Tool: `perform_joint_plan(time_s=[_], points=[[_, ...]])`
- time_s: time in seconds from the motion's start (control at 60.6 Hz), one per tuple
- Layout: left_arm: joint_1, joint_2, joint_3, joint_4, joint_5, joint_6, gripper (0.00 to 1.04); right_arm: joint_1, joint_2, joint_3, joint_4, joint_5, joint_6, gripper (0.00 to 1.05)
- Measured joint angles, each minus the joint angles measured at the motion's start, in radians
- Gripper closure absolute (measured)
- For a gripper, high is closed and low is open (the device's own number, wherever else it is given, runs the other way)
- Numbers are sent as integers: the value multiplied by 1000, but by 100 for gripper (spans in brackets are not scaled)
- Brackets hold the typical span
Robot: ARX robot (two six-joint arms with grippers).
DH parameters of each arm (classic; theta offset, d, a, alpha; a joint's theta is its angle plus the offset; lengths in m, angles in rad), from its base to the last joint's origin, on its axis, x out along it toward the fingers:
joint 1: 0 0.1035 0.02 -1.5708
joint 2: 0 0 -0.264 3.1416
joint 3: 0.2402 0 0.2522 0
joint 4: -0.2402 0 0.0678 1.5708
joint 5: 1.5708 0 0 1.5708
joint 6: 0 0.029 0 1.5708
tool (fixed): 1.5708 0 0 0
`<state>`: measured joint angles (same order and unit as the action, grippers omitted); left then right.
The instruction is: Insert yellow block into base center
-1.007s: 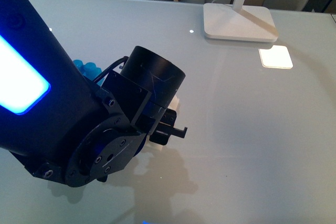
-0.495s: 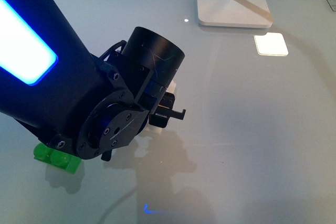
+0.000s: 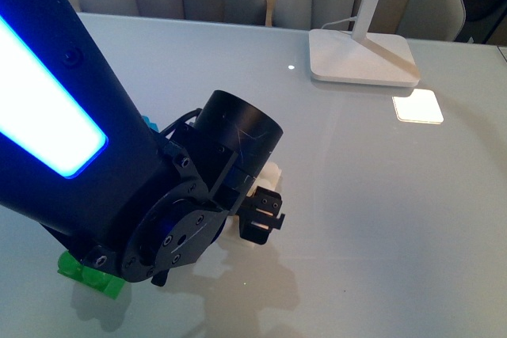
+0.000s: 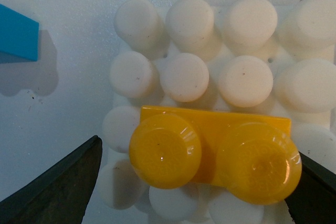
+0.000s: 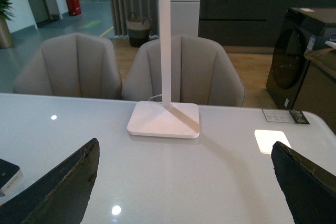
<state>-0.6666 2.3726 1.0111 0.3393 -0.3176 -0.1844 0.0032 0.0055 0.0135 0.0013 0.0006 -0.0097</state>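
In the left wrist view the yellow block [image 4: 215, 153], with two round studs, sits on the white studded base [image 4: 241, 80], across its third row of studs. My left gripper [image 4: 198, 156] is open right over it, one dark finger [image 4: 58, 192] on each side of the block. From the front, the left arm covers the block, and only a corner of the base [image 3: 272, 172] shows beside the left gripper [image 3: 265, 215]. My right gripper [image 5: 184, 182] is open above bare table, holding nothing.
A green brick [image 3: 91, 275] lies near the front left under the arm. A blue brick [image 3: 150, 124] lies behind the arm, its corner [image 4: 16, 32] beside the base. A white lamp foot [image 3: 364, 57] stands at the back right, a bright light patch [image 3: 417, 105] beside it.
The left wrist has shifted slightly down and right in the front view and its gripper has turned. The front view itself has also shifted.
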Motion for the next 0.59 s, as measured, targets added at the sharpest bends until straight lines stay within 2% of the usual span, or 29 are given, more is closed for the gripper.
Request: perform_joint_plan(time_s=[0.594], points=[[65,-235,-128,-61,60,-29,8,0,0,0,0,0,0,9]])
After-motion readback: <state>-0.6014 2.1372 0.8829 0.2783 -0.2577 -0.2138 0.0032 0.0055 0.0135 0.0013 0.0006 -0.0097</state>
